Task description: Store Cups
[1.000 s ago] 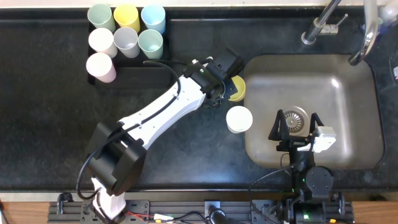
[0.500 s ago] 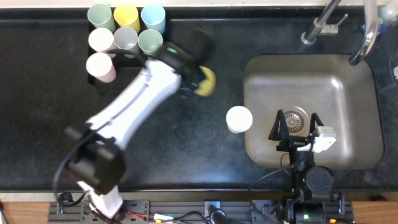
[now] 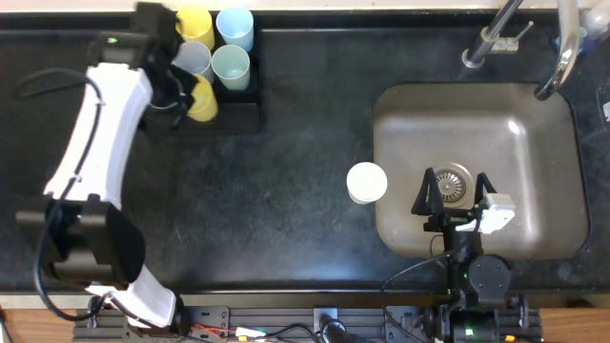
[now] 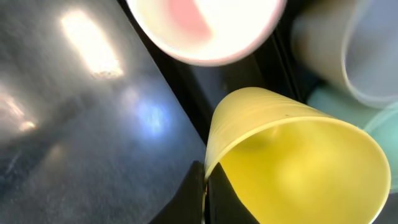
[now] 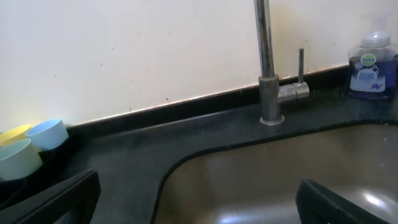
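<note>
the left hand (image 4: 204,186) is clenched on the rim of a yellow cup (image 4: 292,155), one finger inside the mouth and one outside against the wall. the cup is tilted, its open mouth turned toward the wrist camera. from above, this held cup sits at the black tray (image 3: 238,107) in the bench's far left corner, with the left arm stretched up along the left side. in the left wrist view a pink cup (image 4: 205,25) stands just beside the held one, a grey cup (image 4: 354,50) is close on the other side, and a mint cup (image 4: 382,121) shows past its rim. whether the held cup touches the tray cannot be told.

the tray holds upright cups in rows: a second yellow cup (image 3: 193,24) and a blue cup (image 3: 234,27) at the back, with the grey and mint ones in front of them.

a white cup (image 3: 367,182) stands upright, alone on the dark bench (image 3: 286,210), just beside the left rim of the steel sink (image 3: 534,143) and well apart from the tray.

the right hand (image 3: 453,198) is released, fingers spread wide, and hangs over the sink near the drain (image 3: 454,181). its wrist view looks across the basin to the faucet (image 5: 267,62) at the back wall and a soap bottle (image 5: 372,65) in the corner.
</note>
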Robot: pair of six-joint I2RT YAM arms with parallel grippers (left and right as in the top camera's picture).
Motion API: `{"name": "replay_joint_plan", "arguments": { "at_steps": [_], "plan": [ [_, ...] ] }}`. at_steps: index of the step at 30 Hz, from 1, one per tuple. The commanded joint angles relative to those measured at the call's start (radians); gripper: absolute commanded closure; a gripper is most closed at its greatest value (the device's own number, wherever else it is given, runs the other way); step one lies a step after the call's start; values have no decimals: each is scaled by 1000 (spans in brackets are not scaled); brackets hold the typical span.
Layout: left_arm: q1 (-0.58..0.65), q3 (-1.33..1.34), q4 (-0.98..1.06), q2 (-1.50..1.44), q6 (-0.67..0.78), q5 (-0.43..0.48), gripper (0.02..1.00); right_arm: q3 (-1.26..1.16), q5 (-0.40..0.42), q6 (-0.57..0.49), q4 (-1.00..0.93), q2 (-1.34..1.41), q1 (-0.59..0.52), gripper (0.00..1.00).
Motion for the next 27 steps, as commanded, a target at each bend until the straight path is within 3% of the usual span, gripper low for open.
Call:
{"name": "replay_joint_plan", "arguments": {
  "at_steps": [1, 27],
  "plan": [
    [37, 16, -1, 20, 25, 27, 982, -14, -1, -6, 5, -8, -6, 3],
    [37, 16, 63, 145, 22, 6, 982, -14, -1, -6, 5, -8, -6, 3]
  ]
}}
